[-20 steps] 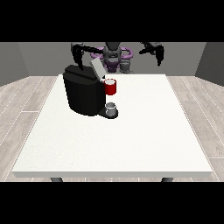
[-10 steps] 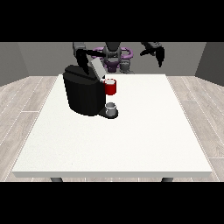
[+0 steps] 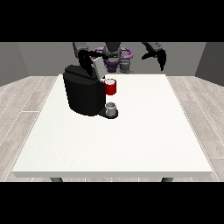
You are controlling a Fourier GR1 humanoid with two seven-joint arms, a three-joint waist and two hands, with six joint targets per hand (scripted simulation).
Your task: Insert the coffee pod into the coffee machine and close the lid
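Coffee machine [image 3: 84, 94]: black, on the table [image 3: 131, 140] at the view's left, lid up.
Red thing at the machine [image 3: 111, 87]: at its front.
Grey thing [image 3: 111, 108]: on the machine's base; pod or not, can't tell.
Hand at the view's right [image 3: 160, 57]: raised clear of the table, fingers relaxed, pointing down, holding nothing.
Hand at the view's left [image 3: 89, 61]: by the lid; fingers unclear.

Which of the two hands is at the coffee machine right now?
The hand at the view's left, just above the black coffee machine by its raised lid. The hand at the view's right hangs in the air, well away from it.

Only the coffee machine [image 3: 84, 92] (far-left part) obstructs the white table [image 3: 131, 140]; elsewhere passage is open.
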